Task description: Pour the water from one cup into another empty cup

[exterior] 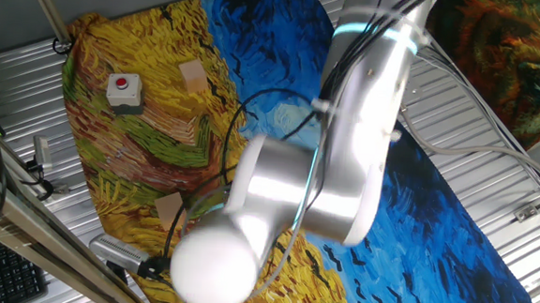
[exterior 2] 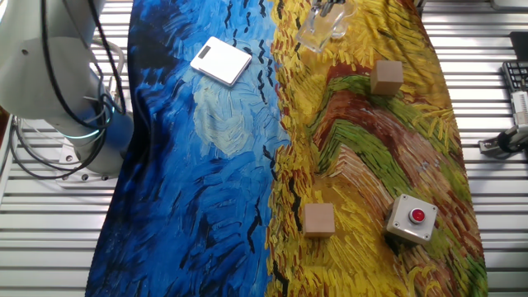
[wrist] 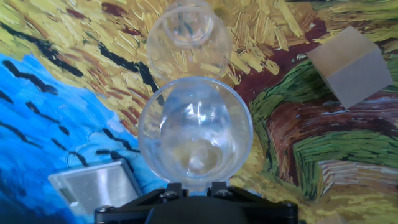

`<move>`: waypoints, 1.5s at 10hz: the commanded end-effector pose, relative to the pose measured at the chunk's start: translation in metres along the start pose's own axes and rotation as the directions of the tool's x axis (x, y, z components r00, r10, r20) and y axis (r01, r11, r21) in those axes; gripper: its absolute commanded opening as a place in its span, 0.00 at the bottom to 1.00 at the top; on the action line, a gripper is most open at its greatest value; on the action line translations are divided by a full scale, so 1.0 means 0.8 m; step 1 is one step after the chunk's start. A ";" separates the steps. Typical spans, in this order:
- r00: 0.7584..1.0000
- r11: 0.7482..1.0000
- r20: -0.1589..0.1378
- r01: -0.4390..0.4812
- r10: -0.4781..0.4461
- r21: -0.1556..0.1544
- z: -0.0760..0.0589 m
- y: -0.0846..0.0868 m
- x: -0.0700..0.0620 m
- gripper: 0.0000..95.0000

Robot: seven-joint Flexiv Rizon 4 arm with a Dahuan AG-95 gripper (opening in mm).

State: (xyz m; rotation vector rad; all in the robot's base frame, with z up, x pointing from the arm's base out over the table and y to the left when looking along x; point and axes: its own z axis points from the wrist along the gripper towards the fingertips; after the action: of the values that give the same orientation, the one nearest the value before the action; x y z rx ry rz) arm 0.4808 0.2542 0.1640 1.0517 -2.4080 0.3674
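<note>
The arm [exterior: 345,147] hangs over the Van Gogh-print tablecloth [exterior 2: 206,165]. In the hand view the tall clear tumbler [wrist: 195,132] sits right at the gripper [wrist: 196,186], apparently clamped, though the fingers are hidden, so I cannot tell. Glints suggest water [wrist: 199,158] inside. The smaller cup [wrist: 188,38] stands just beyond its rim, seemingly empty: pouring looks not yet done.

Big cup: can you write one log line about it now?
big cup: at gripper, over cloth | small cup: just beyond | pour: not seen
</note>
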 end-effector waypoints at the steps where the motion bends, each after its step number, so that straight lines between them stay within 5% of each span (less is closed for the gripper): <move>1: 0.988 1.000 0.151 -0.010 0.010 0.001 -0.003 0.005 0.009 0.00; 4: 0.966 1.000 0.258 -0.013 0.012 0.004 0.006 0.012 0.019 0.00; 9: 0.939 1.000 0.343 -0.002 -0.001 0.008 0.023 0.003 0.039 0.00; 12: 0.907 0.999 0.421 0.014 -0.024 0.029 0.053 -0.017 0.052 0.00; 15: 0.891 0.999 0.453 0.023 -0.038 0.039 0.072 -0.030 0.066 0.00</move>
State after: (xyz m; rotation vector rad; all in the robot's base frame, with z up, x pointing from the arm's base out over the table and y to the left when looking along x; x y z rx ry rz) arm 0.4473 0.1791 0.1449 1.3074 -2.7978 0.1591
